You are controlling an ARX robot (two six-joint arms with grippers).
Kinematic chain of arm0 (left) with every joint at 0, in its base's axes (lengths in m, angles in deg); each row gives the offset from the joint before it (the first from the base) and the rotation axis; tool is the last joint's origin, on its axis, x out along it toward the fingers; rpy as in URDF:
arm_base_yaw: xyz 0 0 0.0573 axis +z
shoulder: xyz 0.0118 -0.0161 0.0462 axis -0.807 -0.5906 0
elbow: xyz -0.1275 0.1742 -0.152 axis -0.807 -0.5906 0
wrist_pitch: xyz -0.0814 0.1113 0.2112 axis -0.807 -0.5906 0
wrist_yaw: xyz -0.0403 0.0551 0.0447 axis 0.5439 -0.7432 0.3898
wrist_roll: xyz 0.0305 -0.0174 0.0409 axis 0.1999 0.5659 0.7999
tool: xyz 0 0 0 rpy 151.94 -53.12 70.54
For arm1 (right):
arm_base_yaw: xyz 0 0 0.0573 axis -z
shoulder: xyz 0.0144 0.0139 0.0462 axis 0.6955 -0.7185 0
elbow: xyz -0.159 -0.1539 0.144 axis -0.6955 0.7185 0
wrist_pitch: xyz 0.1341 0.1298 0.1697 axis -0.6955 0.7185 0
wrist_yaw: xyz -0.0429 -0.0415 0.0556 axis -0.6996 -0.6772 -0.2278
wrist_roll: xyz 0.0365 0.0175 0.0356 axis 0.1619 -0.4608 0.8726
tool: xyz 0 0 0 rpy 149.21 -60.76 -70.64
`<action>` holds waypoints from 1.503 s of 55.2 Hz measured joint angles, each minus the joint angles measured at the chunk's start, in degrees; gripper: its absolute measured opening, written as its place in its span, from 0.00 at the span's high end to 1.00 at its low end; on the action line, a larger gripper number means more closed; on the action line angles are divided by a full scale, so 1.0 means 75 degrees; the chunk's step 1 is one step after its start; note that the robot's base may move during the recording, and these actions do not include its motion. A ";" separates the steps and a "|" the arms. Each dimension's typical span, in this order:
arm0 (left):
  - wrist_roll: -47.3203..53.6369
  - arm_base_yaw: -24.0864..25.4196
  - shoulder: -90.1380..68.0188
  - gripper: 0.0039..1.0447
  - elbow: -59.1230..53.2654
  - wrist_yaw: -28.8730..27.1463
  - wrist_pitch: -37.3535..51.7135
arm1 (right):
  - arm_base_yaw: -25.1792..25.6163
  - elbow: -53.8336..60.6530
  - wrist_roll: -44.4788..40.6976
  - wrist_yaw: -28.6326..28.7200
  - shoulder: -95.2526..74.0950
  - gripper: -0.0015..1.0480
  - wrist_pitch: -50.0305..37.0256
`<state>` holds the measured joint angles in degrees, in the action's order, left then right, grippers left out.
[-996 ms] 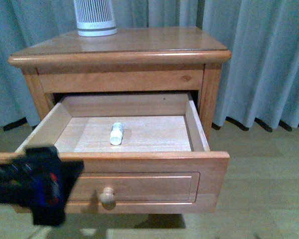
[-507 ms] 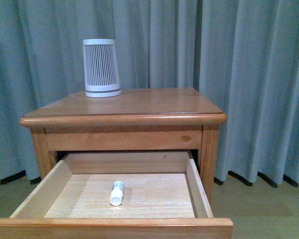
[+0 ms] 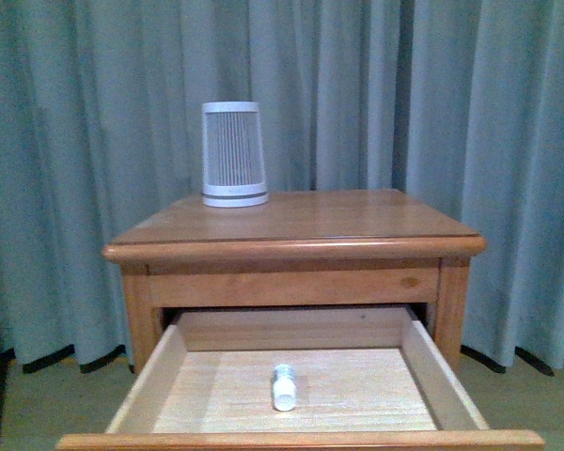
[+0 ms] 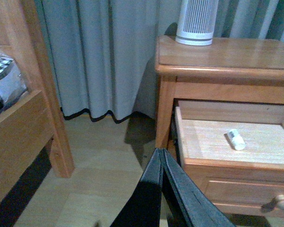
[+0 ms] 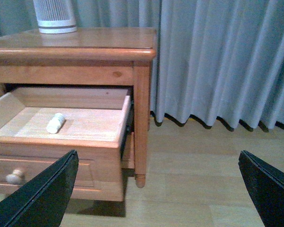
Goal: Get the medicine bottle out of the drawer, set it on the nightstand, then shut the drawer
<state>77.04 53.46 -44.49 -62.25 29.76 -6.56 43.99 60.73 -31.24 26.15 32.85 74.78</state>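
Note:
The nightstand (image 3: 301, 221) stands before the curtain with its upper drawer (image 3: 183, 362) pulled open. The small white medicine bottle (image 3: 283, 387) lies on its side on the drawer's pale floor; it also shows in the left wrist view (image 4: 235, 139) and the right wrist view (image 5: 55, 123). Neither gripper shows in the front view. My left gripper (image 4: 162, 153) is shut and empty, above the floor to the left of the drawer (image 4: 213, 165). My right gripper (image 5: 158, 163) is open and empty, low over the floor to the right of the drawer (image 5: 111, 142).
A large white ribbed cylinder (image 3: 233, 154) stands at the back left of the nightstand's top. Grey-blue curtains (image 3: 75, 141) hang behind. A wooden bed frame (image 4: 23, 118) is to the left. The drawer's round knob (image 5: 14, 176) faces me. Wooden floor (image 5: 189, 189) lies to the right.
The front view has risen and shifted: the nightstand now sits lower and more to the right in it. The dark left arm seen two seconds ago has left that view. The bottle has not moved.

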 joint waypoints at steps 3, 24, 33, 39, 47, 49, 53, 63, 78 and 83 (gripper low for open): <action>0.0000 0.0000 0.0111 0.97 -0.0149 -0.0009 0.0058 | 0.0000 0.0000 0.0000 0.0012 0.0009 0.00 -0.0003; 0.0009 0.0006 0.0618 0.97 -0.0857 -0.0029 0.0259 | 0.0006 0.0000 0.0000 0.0058 0.0009 0.00 -0.0003; 0.0009 0.0006 0.0740 0.97 -0.1032 -0.0023 0.0300 | 0.0055 -0.0041 0.0114 0.0251 -0.0082 0.00 0.0140; 0.0009 0.0006 0.0813 0.97 -0.1119 -0.0003 0.0309 | 0.0405 -0.1259 0.0790 0.1603 -0.2148 0.00 0.0944; 0.0009 0.0006 0.0921 0.97 -0.1233 -0.0006 0.0332 | 0.0545 -0.4220 0.0621 0.1664 -0.5563 0.00 0.0050; 0.0009 0.0006 0.1058 0.97 -0.1352 -0.0003 0.0361 | 0.0545 -0.4820 0.0498 0.1562 -0.6196 0.00 -0.0017; 0.0009 0.0006 0.1163 0.97 -0.1512 -0.0006 0.0358 | 0.0533 -0.6245 0.0216 0.1393 -0.7842 0.00 -0.0236; 0.0009 0.0006 0.1195 0.97 -0.1521 -0.0009 0.0358 | 0.0335 -0.8781 -0.0108 0.0743 -1.1042 0.00 0.0268; 0.0009 0.0006 0.1195 0.80 -0.1521 -0.0009 0.0358 | -0.0621 -0.9967 -0.0207 0.0192 -1.4300 0.00 0.0539; 0.0009 0.0006 0.1195 0.67 -0.1521 -0.0009 0.0358 | -0.0880 -0.9996 -0.0358 0.0023 -1.4825 0.00 0.0239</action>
<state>77.11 53.51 -35.52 -73.66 29.69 -3.88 37.39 -14.24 -33.93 26.33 -78.33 76.57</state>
